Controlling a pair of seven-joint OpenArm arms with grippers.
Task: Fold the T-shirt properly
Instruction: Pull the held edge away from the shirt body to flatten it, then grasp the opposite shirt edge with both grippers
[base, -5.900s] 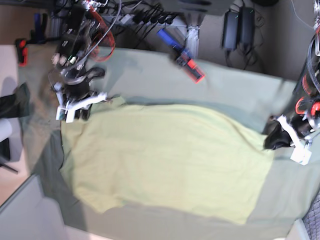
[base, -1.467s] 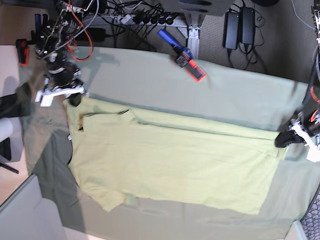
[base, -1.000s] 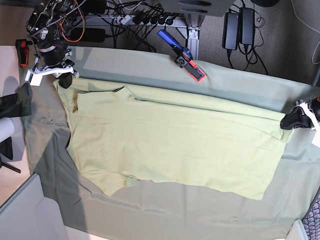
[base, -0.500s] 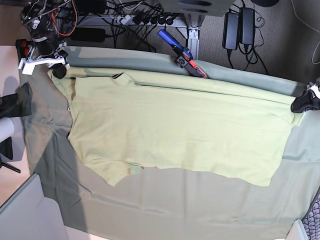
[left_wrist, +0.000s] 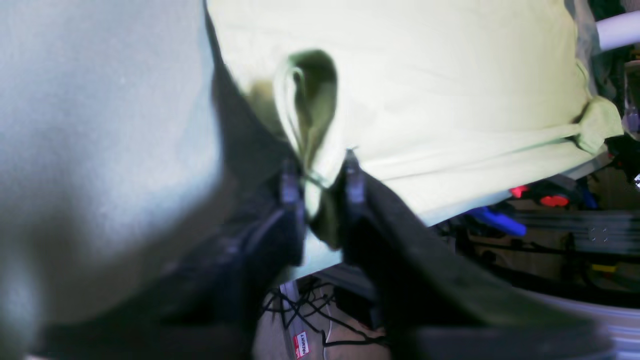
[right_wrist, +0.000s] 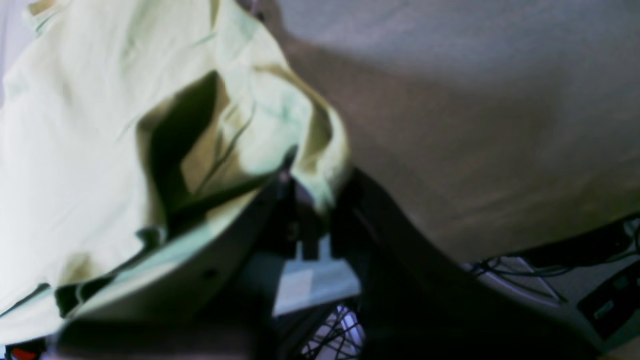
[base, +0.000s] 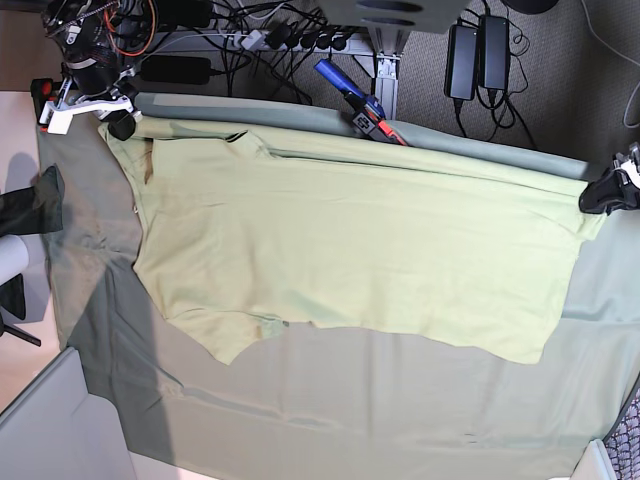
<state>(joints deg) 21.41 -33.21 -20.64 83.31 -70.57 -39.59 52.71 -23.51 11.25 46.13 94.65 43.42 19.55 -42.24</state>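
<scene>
Right end effector (base: 112, 118): at the far left corner of the bench in the base view; its wrist view shows the jaws pressed together on a bunched corner of the shirt (right_wrist: 100, 125).
Shirt (base: 350, 265): one, pale yellow-green, spread over the grey-green cloth (base: 330, 400), with its far edge drawn taut between the two arms and its near edge lying loose on the cloth.
Long axis: runs left to right across the base view, from one end effector to the other.
Tool (base: 358, 103): one blue and red hand tool at the far edge of the bench, touching or just behind the shirt's taut edge; I cannot tell which.
Left end effector (base: 603, 196): at the right edge of the base view; its wrist view (left_wrist: 322, 187) shows the jaws pinching a fold of the shirt (left_wrist: 425, 90).
Key relation: the whole body of the shirt lies toward the near side of both end effectors, so a fold would likely carry the held far edge toward the near edge.
Nearer arm: neither; each holds one end of the same edge.
Count: two end effectors, one shirt, one cloth, one tool.
Risk, as a judgement: uneven pull could skew the edge.
</scene>
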